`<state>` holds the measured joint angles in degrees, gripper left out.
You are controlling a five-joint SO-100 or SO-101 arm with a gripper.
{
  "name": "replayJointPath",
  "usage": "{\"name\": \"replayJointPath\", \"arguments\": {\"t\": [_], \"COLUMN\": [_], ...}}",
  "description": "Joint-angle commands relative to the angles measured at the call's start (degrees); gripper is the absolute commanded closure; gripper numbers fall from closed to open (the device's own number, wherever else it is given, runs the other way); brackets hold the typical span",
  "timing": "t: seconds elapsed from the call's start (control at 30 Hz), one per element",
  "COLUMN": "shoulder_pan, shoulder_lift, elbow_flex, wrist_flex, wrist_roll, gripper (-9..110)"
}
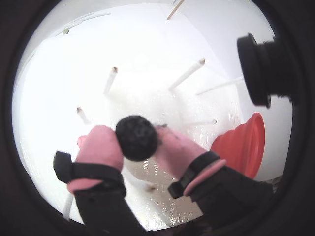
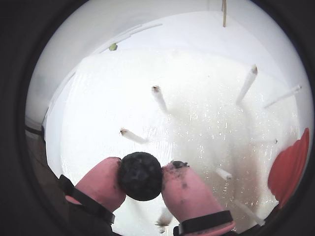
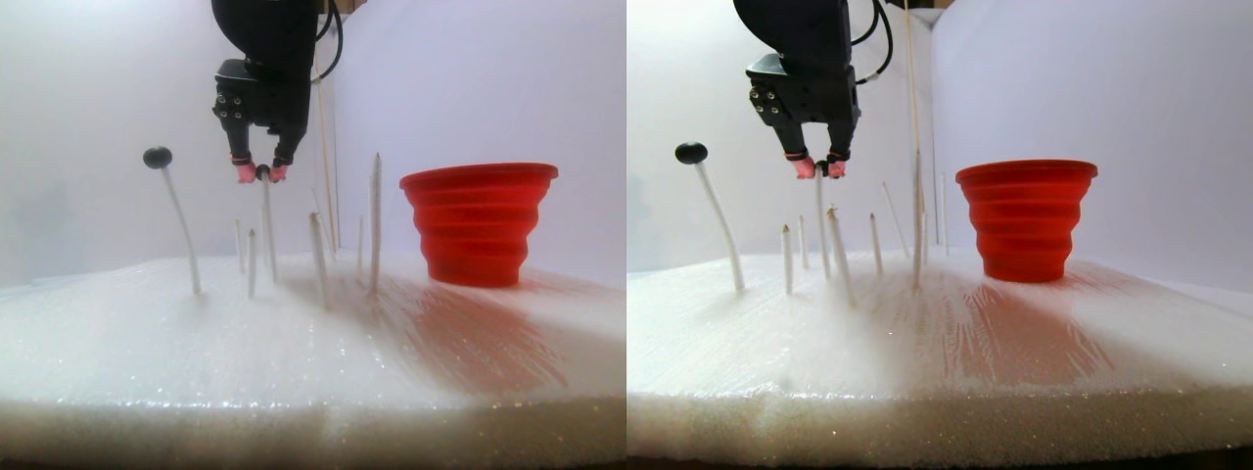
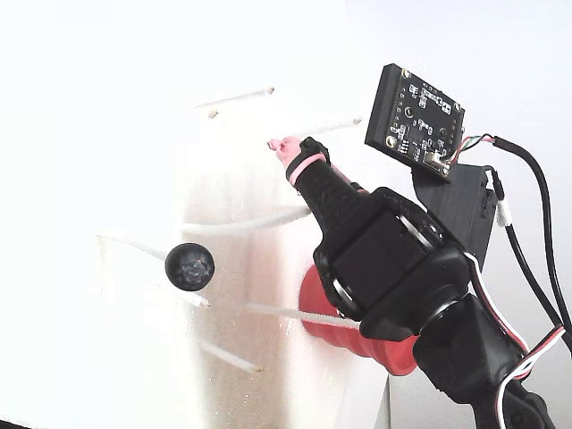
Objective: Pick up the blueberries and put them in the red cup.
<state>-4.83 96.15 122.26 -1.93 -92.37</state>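
Pink rubbery jaws pinch a matte, pitted blueberry [image 1: 136, 138] — round, near the ribbed red cup [image 1: 243, 142].

White foam slab [image 3: 294, 333] (glittery surface) carries red cup [image 3: 478, 223] at right in stereo pair view; thin white sticks [image 3: 374, 225] stand planted in it.

blueberry [image 1: 136, 138]: sitting between the gripper [image 1: 138, 147] fingertips, above the sticks [image 3: 265, 235]
red cup [image 3: 478, 223]: standing right of the sticks on the foam slab [image 3: 294, 343]
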Motion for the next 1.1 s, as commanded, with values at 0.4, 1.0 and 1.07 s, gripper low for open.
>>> {"name": "replayJointPath", "arguments": {"t": [0.4, 1.0, 1.07], "shoulder_pan": [4.7, 9.9, 10.5], "shoulder_lift": [10.5, 15.1, 15.8], "elbow_flex": [0.4, 3.3, 3.3], "wrist_flex": [2.9, 6.4, 7.4], "wrist_roll": [-1.8, -3.1, -3.2], "gripper": [90, 90, 90]}}
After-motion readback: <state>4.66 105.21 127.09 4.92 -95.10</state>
